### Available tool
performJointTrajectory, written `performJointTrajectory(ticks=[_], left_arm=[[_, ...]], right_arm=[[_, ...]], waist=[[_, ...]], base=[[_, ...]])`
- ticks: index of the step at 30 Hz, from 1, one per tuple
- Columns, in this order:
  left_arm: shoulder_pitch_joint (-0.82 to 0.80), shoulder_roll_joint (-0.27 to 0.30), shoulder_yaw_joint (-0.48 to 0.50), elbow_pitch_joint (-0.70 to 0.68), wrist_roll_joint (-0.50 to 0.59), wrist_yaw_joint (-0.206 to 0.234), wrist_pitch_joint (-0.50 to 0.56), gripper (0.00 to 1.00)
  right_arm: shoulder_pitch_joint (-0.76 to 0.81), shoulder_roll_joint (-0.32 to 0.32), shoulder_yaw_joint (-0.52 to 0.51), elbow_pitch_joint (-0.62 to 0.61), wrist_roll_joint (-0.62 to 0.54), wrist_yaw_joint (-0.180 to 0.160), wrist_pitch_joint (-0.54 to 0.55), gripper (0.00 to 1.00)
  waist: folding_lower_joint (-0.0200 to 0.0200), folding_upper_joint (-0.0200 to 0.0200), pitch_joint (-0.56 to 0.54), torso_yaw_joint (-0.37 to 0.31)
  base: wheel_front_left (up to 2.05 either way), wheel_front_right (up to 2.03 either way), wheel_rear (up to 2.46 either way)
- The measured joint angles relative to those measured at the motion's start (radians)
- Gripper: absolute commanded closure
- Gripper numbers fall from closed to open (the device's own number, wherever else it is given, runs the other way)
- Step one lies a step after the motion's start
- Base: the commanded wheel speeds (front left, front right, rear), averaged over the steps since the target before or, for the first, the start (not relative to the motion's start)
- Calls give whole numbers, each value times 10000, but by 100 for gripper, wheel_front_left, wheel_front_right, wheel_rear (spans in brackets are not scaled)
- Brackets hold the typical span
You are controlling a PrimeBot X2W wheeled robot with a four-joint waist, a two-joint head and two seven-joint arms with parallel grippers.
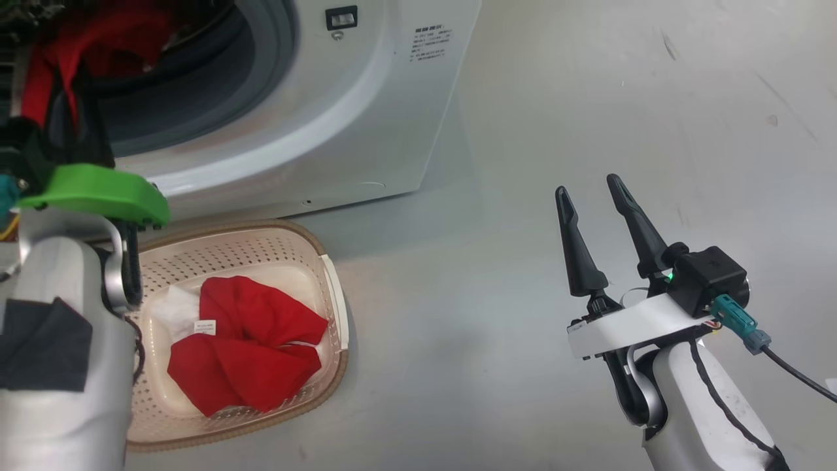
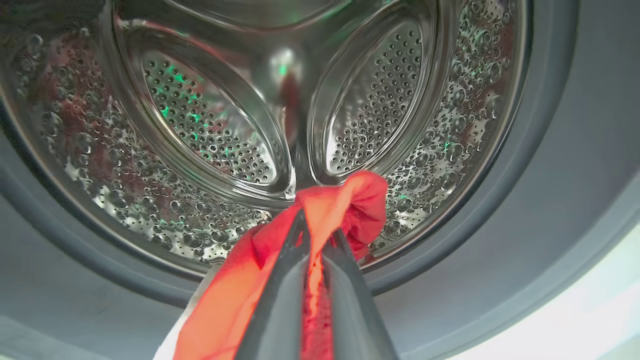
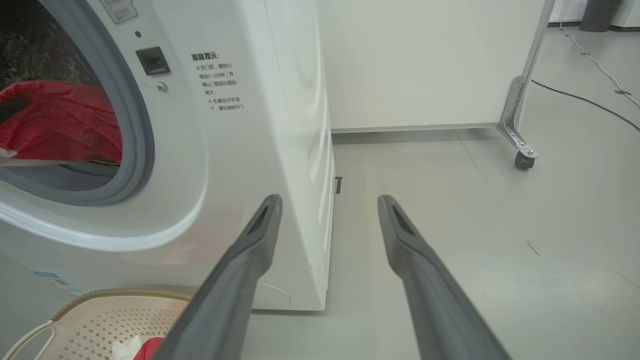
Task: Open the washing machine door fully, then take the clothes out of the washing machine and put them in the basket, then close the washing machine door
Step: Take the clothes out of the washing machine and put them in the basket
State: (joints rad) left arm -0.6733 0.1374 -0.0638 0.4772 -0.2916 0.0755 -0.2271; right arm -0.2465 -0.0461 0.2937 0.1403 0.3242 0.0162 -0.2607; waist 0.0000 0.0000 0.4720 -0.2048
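Nearest the left wrist camera, the left tool [image 2: 318, 227] is pressed together on a fold of the clothes [image 2: 350, 200]. Red cloth is squeezed in the slit between its two fingers, bunches above their tips and trails down past them. This grip sits just inside the mouth of the washing machine [image 1: 366, 98], in front of the steel drum [image 2: 210, 130], whose back shows two oval perforated panels. The head view sees that arm from behind: a green bracket [image 1: 98, 190] stands in front of the fingers' base, so the pinch itself is hard to read there.

The right tool [image 1: 588, 185] hangs over bare floor [image 1: 621, 98] to the right of the washing machine, well apart from it, with its fingers spread and nothing between them. Its wrist view looks along the machine's right front corner.

The basket [image 1: 341, 327] stands on the floor just in front of the washing machine, below its mouth. In it lies a red heap [image 1: 248, 340] with a white part and one small white label [image 1: 206, 326]; I cannot tell how many garments make up the heap.

Farther on, the grey gasket [image 3: 140, 125] rings the open mouth. Right of it are one latch socket [image 1: 341, 17] and a printed notice [image 1: 431, 46], with one blue sticker [image 3: 55, 280] low on the front. Beyond the machine's right side stands a pale partition [image 3: 425, 60] on one caster [image 3: 522, 161], and a dark cable [image 3: 580, 97] runs along the floor.

In count: two tools, one basket, one washing machine.
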Motion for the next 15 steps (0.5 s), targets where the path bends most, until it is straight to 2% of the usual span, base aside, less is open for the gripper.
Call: performJointTrajectory(ticks=[9, 15], left_arm=[[1279, -506, -222, -1095, 33, 46, -142, 100], [1935, -577, -305, -1960, 117, 94, -211, 100]], right_arm=[[515, -38, -276, 136, -194, 2, 0, 0], [785, -36, -322, 245, -265, 31, 2, 0]], waist=[[0, 0, -805, 442], [0, 0, -1316, 704]], base=[[0, 0, 0], [0, 0, 0]])
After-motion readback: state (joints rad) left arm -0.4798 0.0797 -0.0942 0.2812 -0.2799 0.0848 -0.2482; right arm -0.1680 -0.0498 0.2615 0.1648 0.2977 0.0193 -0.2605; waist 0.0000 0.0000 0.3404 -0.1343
